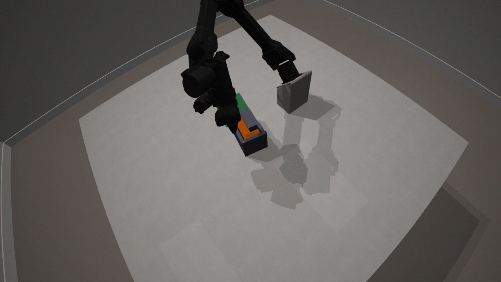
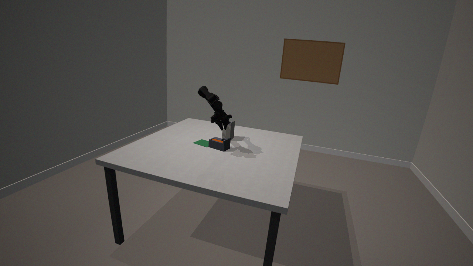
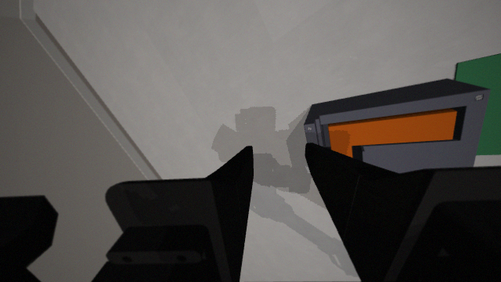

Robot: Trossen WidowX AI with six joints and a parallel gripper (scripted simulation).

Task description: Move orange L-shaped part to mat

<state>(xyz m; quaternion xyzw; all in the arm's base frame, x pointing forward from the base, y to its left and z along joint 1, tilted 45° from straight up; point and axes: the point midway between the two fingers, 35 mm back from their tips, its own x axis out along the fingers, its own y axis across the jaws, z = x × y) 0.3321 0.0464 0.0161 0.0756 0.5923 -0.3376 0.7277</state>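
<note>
The orange L-shaped part lies in the pocket of the grey tray and looks level, with no end raised. In the wrist view its L-shaped end is nearer the fingers and is partly hidden by the right finger. My gripper is partly open and empty, pointing down above the tray, with a gap below the fingertips. The green mat lies flat at the tray's far end from the L-shaped end. In the top view the arm hides much of the mat.
The arm's grey wedge-shaped base block stands on the white table near the tray. Shadows of the arm fall across the table beside the tray.
</note>
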